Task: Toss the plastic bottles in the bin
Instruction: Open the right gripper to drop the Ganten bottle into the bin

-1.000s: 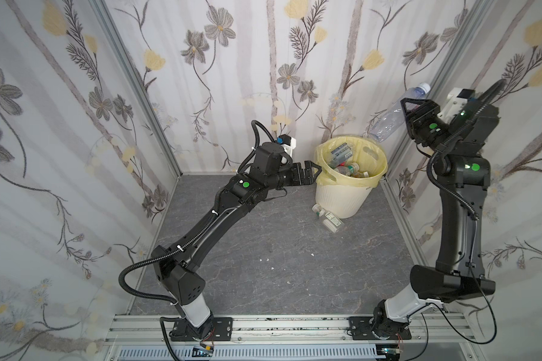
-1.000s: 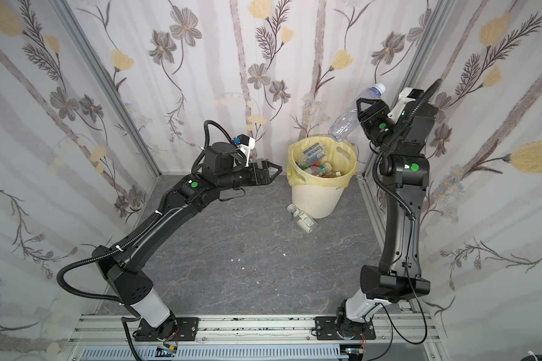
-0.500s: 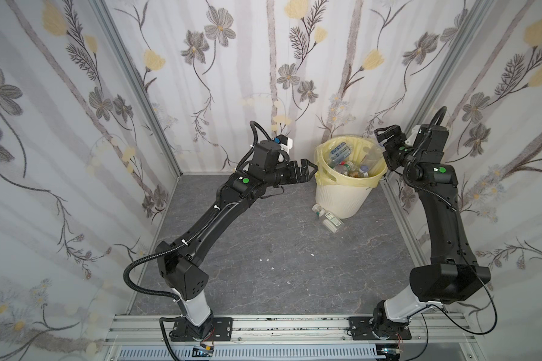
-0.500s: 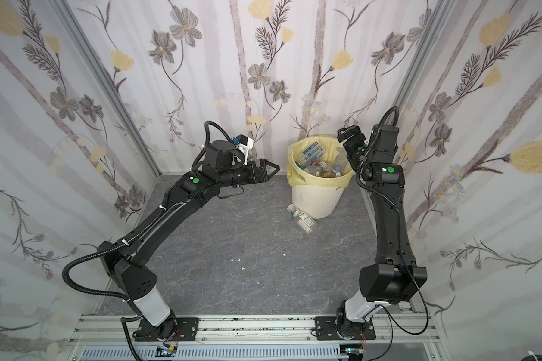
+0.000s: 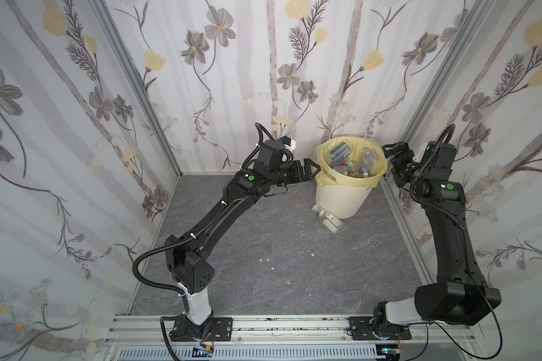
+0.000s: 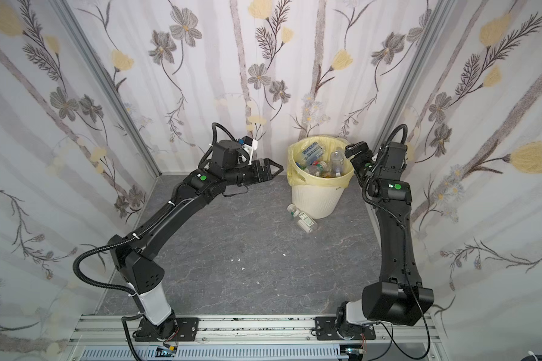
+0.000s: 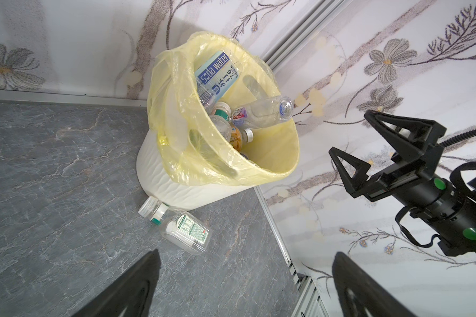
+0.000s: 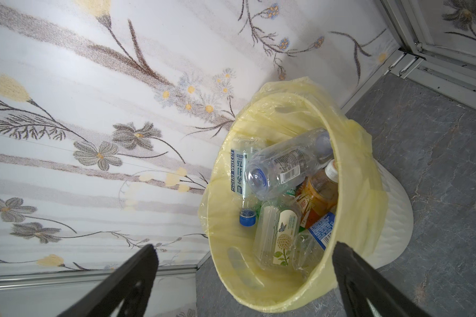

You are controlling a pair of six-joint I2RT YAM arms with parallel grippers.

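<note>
**Position.** The bin (image 5: 341,200) stands in the far right corner of the worktop (image 5: 279,250). Most bottles lie inside it. On top are a clear bottle (image 8: 283,164), a blue-labelled one (image 8: 239,170) and an orange one (image 8: 319,192). One bottle (image 7: 182,227) lies on its side on the worktop at the bin's foot, on the near side, cap towards the bin wall. Whether it touches the wall cannot be told.

**Tools.** The left tool (image 6: 276,171) hangs just beside the bin's left rim, jaws spread, holding nothing. The right tool (image 7: 349,131) is near the right rim, jaws likewise spread and empty.

**Handling, as judged.** The fallen bottle looks empty, so it should be light. Its walls are thin and likely to dent under a hard squeeze, and its smooth skin may skid on the worktop. The labelled body is the best hold, jaws across its width. The neck is crowded by the bin wall.

**Not established.**
- The lower layers in the bin are covered, so no count is possible.
- The bin hides the worktop behind it.
- The right wrist view shows only the fingertips of its own tool.
- Residue in the fallen bottle cannot be ruled out.
</note>
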